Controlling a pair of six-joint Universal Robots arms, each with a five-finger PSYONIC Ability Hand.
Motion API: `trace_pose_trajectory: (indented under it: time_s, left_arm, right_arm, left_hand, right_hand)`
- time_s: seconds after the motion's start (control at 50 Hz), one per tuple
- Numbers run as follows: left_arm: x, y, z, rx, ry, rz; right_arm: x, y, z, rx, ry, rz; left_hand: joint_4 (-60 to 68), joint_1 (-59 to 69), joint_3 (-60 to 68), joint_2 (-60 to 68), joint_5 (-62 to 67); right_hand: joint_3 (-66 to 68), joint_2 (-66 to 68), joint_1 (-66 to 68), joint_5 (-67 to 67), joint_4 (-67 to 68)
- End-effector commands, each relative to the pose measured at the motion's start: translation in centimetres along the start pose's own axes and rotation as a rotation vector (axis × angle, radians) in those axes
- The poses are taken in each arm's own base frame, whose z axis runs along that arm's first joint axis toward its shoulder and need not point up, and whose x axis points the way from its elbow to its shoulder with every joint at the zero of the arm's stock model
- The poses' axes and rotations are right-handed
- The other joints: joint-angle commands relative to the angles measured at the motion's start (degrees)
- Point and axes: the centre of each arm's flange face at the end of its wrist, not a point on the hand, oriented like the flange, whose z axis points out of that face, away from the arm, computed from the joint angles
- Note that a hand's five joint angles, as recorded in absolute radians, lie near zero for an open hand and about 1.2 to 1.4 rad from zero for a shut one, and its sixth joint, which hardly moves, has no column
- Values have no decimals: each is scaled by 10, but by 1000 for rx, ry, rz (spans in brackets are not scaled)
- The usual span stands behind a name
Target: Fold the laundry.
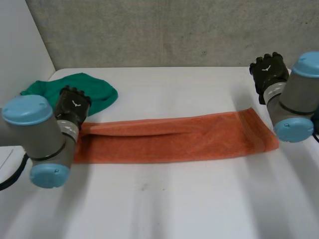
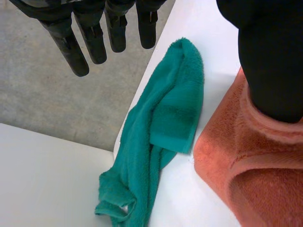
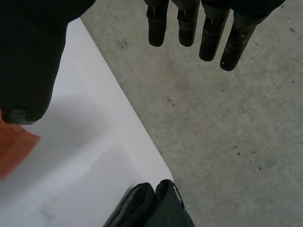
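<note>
A long orange towel (image 1: 169,139), folded lengthwise into a strip, lies across the table. My left hand (image 1: 72,106) hovers over the strip's left end, beside a crumpled green cloth (image 1: 79,88). In the left wrist view the fingers (image 2: 78,47) are straight and hold nothing, with the green cloth (image 2: 165,118) past the fingertips and the orange towel (image 2: 255,170) under the thumb. My right hand (image 1: 269,71) is raised behind the strip's right end. Its fingers (image 3: 189,23) are straight and empty, and an orange corner (image 3: 12,146) shows near the thumb.
The white table (image 1: 164,199) has bare room in front of the towel. Its right edge (image 3: 137,137) drops to a grey floor, and a black bag-like object (image 3: 151,208) lies on the table at that edge. A grey wall (image 1: 164,30) stands behind the table.
</note>
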Motion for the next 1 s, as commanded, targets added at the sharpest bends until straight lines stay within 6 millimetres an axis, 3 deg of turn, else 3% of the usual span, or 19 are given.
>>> trace_pose_trajectory:
  time_s: [0.02, 0.18, 0.24, 0.28, 0.42, 0.5, 0.56, 0.6, 0.64, 0.82, 1.0]
  left_arm:
    - [-23, 14, -6, -14, 30, -24]
    - [-34, 26, 10, -14, 69, -101]
    - [-28, 36, 22, -38, 83, -105]
    - [-24, 39, 26, -41, 92, -102]
    - [-15, 47, 54, -27, 74, -93]
    - [-25, 45, 84, 14, -40, -74]
    - [-32, 44, 92, 12, -105, -88]
    - [-31, 40, 92, 31, -123, -87]
    - [-31, 37, 91, 47, -127, -88]
    - [-30, 18, 67, 78, -105, -94]
    - [-33, 14, 33, 57, -68, -117]
  right_arm:
    - [-6, -2, -49, -40, -146, 63]
    - [-26, 12, -89, -88, -280, 104]
    - [-29, 15, -97, -99, -299, 106]
    - [-30, 17, -98, -104, -301, 107]
    - [-30, 23, -100, -118, -299, 109]
    - [-30, 23, -99, -119, -298, 109]
    - [-30, 23, -100, -120, -299, 109]
    - [-31, 24, -100, -123, -301, 109]
    - [-32, 25, -102, -129, -306, 109]
    - [-32, 31, -105, -148, -312, 117]
    - [-7, 50, -97, -204, -252, 150]
  left_hand:
    - [3, 1, -3, 4, 1]
    - [23, 21, 17, 24, 21]
    - [62, 60, 56, 62, 60]
    - [78, 77, 73, 79, 77]
    - [329, 327, 323, 330, 327]
    - [327, 326, 322, 328, 326]
    - [275, 274, 270, 276, 274]
    - [143, 141, 137, 144, 141]
    - [100, 99, 95, 101, 99]
    - [73, 72, 68, 74, 72]
    - [62, 60, 56, 62, 60]
  right_hand:
    - [-25, -29, -18, -37, -37]
    - [-25, -29, -18, -37, -37]
    - [-25, -29, -18, -37, -37]
    - [-25, -29, -18, -37, -37]
    - [-25, -29, -18, -37, -37]
    - [-25, -29, -18, -37, -37]
    - [-25, -29, -18, -37, -37]
    - [-25, -29, -18, -37, -37]
    - [-25, -29, -18, -37, -37]
    - [-25, -29, -18, -37, -37]
    - [-25, -29, -18, -37, -37]
